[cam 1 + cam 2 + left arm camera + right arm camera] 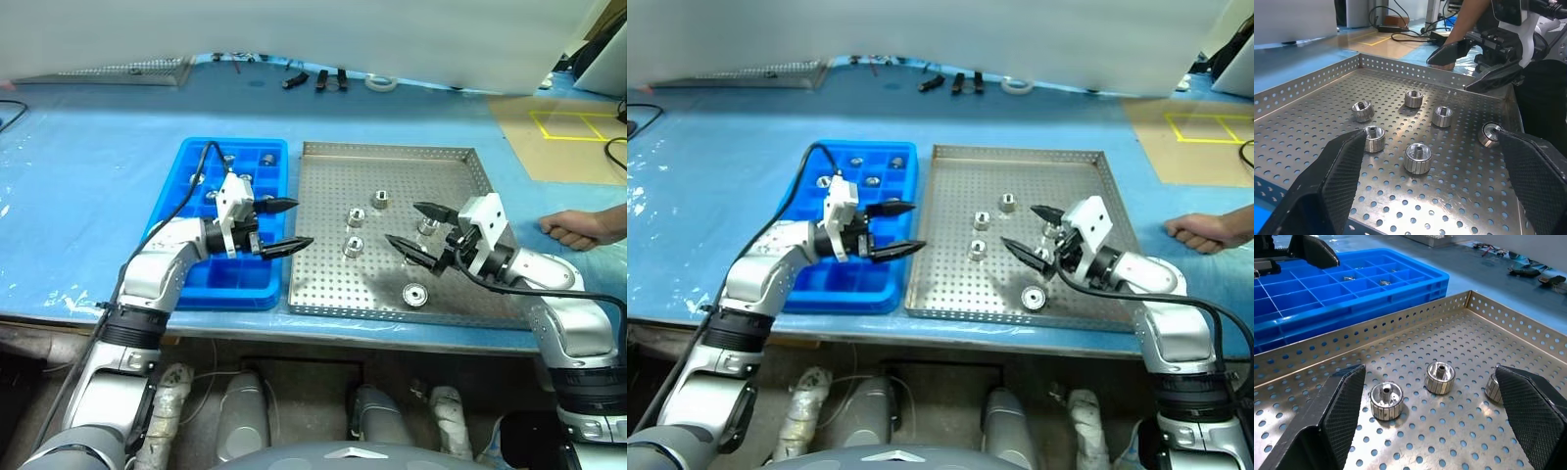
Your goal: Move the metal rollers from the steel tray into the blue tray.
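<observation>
Both grippers hang over the near part of the table, each with its fingers spread wide and holding nothing. Left gripper point(284, 226) hovers at the right edge of the blue tray point(168, 209), pointing right toward the steel tray point(323, 287); right gripper point(415, 225) hovers above the steel tray's right half, pointing left. Between the two fingertips lies open perforated floor with room to reach in.

Steel tray sits just right of the blue tray, their long sides nearly touching, and low raised rims run all around it. Metal rollers point(354, 247) lie loose on its floor: short shiny cylinders with ribbed sides and a centre hole. Three sit near the middle, one lies on its side by the near rim point(415, 294), and two are partly hidden behind the right gripper. Several more sit in the far compartments of the blue tray point(855, 163); their exact count is hard to make out.

A person's hand point(578, 227) rests on the table right of the steel tray.
</observation>
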You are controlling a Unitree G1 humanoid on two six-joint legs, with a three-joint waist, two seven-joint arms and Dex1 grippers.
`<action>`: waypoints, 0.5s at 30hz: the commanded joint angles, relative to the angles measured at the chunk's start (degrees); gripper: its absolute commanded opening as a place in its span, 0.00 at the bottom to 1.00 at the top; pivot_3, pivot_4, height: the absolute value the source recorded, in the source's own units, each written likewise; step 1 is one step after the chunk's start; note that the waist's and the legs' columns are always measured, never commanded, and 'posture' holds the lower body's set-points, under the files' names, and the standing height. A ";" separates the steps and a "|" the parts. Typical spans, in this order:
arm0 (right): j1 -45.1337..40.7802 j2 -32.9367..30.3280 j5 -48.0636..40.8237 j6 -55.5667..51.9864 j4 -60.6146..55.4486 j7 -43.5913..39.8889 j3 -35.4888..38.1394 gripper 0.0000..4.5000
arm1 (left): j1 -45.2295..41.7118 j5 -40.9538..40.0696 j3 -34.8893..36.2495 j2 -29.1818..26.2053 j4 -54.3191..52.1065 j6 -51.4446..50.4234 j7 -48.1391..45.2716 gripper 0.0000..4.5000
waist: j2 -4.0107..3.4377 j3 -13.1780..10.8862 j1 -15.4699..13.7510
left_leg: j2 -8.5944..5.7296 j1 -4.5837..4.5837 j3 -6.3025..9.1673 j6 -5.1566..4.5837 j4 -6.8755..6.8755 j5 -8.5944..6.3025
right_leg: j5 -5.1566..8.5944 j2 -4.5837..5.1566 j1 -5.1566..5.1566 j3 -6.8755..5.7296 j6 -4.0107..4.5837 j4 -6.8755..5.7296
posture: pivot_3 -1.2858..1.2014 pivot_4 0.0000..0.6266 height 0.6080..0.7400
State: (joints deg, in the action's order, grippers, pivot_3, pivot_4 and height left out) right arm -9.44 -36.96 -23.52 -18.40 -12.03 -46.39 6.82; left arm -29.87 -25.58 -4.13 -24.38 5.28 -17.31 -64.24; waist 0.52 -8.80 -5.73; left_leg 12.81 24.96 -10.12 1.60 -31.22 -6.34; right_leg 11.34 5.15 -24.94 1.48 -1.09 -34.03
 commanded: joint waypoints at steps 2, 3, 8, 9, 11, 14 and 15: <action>1.32 -0.24 -0.97 0.75 -2.73 0.66 2.83 0.99 | -1.49 -0.53 0.00 -0.28 -0.29 -0.68 -1.16 1.00 | 0.00 0.00 0.03 | 0.00 0.00 0.00 0.00 0.00 0.00 | 0.00 0.00 0.00 0.00 0.00 -0.01 | 0.51 0.24 1.00; 1.69 -0.14 -1.04 0.74 -2.98 0.79 2.94 0.99 | -1.57 -0.50 -0.02 -0.30 -0.25 -0.76 -1.32 1.00 | 0.00 0.00 0.05 | 0.00 0.00 0.00 0.00 0.00 0.00 | 0.00 0.00 0.00 0.00 0.00 0.00 | 0.51 0.24 1.00; 2.72 0.51 -1.03 0.78 -3.79 1.74 3.24 0.99 | -2.94 0.44 -0.71 0.13 1.30 -0.66 -1.45 1.00 | 0.00 0.00 0.12 | 0.00 -0.01 0.00 0.00 -0.01 0.00 | 0.00 0.00 0.00 0.00 0.00 -0.02 | 0.50 0.24 1.00; 2.81 0.60 -0.97 0.85 -3.83 1.93 3.27 0.99 | -3.32 0.67 -0.81 0.27 1.82 -0.54 -1.41 1.00 | 0.00 0.00 0.12 | 0.00 -0.02 0.00 0.00 -0.01 0.00 | 0.00 0.00 0.00 0.00 0.00 -0.04 | 0.50 0.24 1.00; 2.93 0.83 -0.74 1.11 -3.80 2.40 3.41 0.99 | -4.72 1.13 -1.20 0.70 3.07 -0.35 -1.52 1.00 | 0.00 0.00 0.13 | -0.02 -0.03 0.00 -0.01 -0.02 0.00 | 0.00 0.00 0.00 0.00 0.00 -0.08 | 0.50 0.24 1.00; 3.15 1.29 -0.58 1.38 -3.99 3.27 3.72 0.99 | -7.08 1.67 -1.97 1.68 4.87 -0.30 -2.21 1.00 | 0.00 0.00 0.14 | -0.03 -0.03 0.00 -0.01 -0.08 0.01 | 0.00 0.00 0.00 0.00 0.00 -0.17 | 0.48 0.24 1.00; 3.31 1.38 -0.59 1.38 -4.27 3.56 3.73 0.99 | -7.71 1.83 -2.18 1.93 5.42 -0.23 -2.59 1.00 | 0.00 0.00 0.18 | -0.04 -0.03 0.00 -0.02 -0.09 0.01 | 0.00 0.00 0.00 0.01 0.00 -0.19 | 0.48 0.24 1.00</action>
State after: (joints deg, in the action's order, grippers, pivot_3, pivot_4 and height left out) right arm -6.15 -35.70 -23.56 -18.12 -14.06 -43.35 8.39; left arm -36.00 -23.77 -5.92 -22.58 10.89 -18.14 -66.02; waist 0.52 -8.79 -5.55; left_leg 12.76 24.92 -10.12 1.58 -31.31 -6.33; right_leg 11.34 5.15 -24.94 1.49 -1.09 -34.24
